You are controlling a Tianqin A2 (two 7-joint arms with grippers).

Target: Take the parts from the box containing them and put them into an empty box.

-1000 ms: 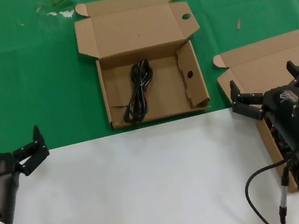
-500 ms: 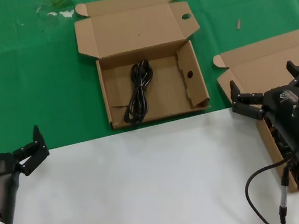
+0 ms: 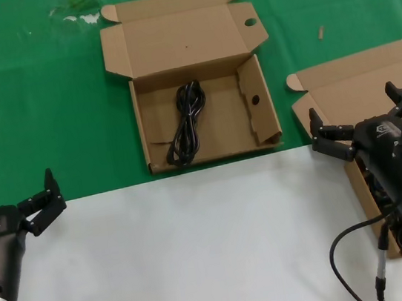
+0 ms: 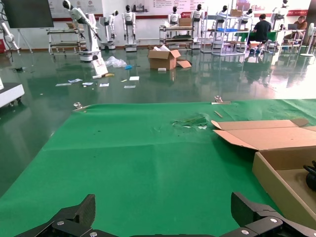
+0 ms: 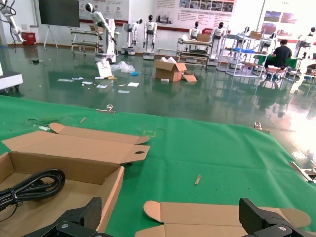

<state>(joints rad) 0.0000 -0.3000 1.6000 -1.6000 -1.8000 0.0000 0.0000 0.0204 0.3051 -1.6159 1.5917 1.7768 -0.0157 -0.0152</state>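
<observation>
The box with round holes lies open on the green mat, and one looped black cable rests inside it. The plain-lidded box sits at the right; dark cables show in it beneath my right arm. My right gripper hangs open and empty over that box's lid. In the right wrist view the gripper spreads above the plain lid, with the holed box's wall and its cable off to one side. My left gripper stays open and empty at the near left.
A white tabletop covers the near half and green mat the far half. The robot's own black cord loops by the right arm. White and yellow scraps lie at the far edge.
</observation>
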